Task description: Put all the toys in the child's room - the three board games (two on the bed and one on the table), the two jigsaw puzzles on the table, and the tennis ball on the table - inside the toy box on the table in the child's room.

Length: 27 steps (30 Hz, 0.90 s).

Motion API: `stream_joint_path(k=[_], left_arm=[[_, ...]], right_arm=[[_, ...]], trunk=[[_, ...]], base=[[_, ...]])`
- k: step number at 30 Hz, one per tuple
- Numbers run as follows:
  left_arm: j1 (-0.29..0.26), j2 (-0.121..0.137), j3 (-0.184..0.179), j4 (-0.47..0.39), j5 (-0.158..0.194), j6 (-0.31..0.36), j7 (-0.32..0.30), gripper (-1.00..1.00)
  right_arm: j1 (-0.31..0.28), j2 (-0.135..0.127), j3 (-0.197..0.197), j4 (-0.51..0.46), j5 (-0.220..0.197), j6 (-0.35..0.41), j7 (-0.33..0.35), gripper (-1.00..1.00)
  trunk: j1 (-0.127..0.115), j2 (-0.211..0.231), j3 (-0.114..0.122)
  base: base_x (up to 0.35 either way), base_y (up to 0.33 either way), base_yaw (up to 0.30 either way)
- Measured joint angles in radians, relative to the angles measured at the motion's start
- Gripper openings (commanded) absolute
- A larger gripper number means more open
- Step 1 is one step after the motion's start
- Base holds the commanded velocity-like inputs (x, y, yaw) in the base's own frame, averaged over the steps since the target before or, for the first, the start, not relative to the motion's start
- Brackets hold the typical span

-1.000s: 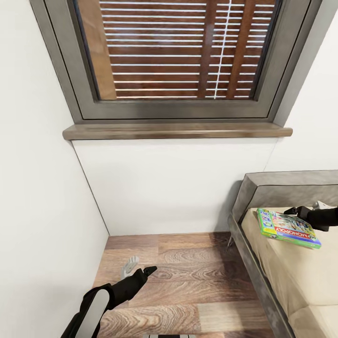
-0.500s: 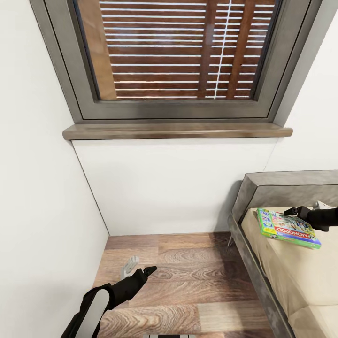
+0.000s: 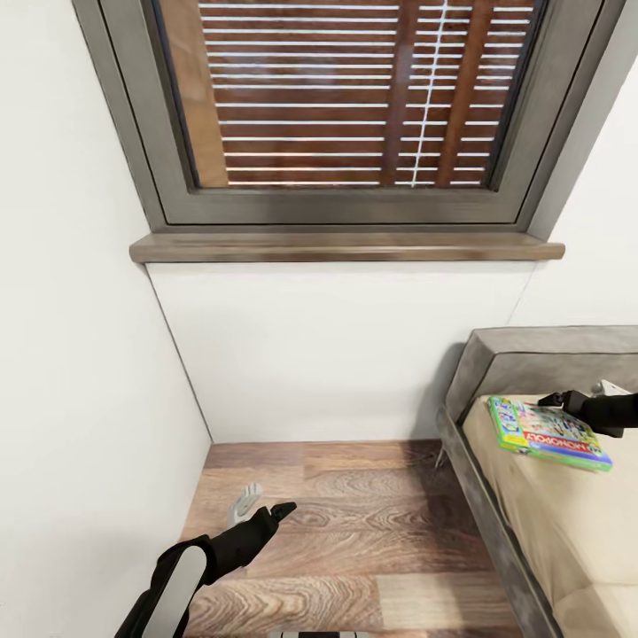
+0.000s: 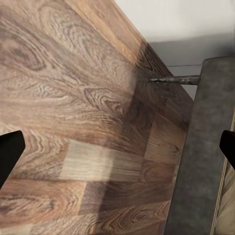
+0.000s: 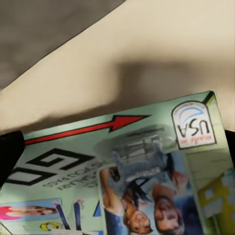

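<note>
Slatted window (image 3: 354, 97) above brown wooden sill (image 3: 346, 247), white wall (image 3: 337, 354) below.

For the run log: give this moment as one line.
place: bed corner by window | right tool: at far edge of Monopoly box, grip unclear | left tool: open over floor | box: flat on mattress
</note>
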Motion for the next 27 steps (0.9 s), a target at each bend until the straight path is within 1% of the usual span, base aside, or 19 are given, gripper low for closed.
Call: stream_joint_path(k=[4,9,27], left_arm=[[0.000,0.000,0.000,0.000,0.000,0.000,0.000,1.00],[0.000,0.000,0.000,0.000,0.000,0.000,0.000,1.00],[0.000,0.000,0.000,0.000,0.000,0.000,0.000,1.00]], right_arm=[[0.001,0.000,0.000,-0.002,0.001,0.001,-0.001,1.00],[0.001,0.000,-0.001,-0.003,-0.010,0.004,-0.001,1.00],[0.001,0.000,-0.001,-0.002,-0.013,0.003,0.000,1.00]], trunk=[[0.000,0.000,0.000],[0.000,0.000,0.000],[0.000,0.000,0.000]], base=[[0.000,0.000,0.086],[0.000,0.000,0.037],[0.000,0.000,0.006]])
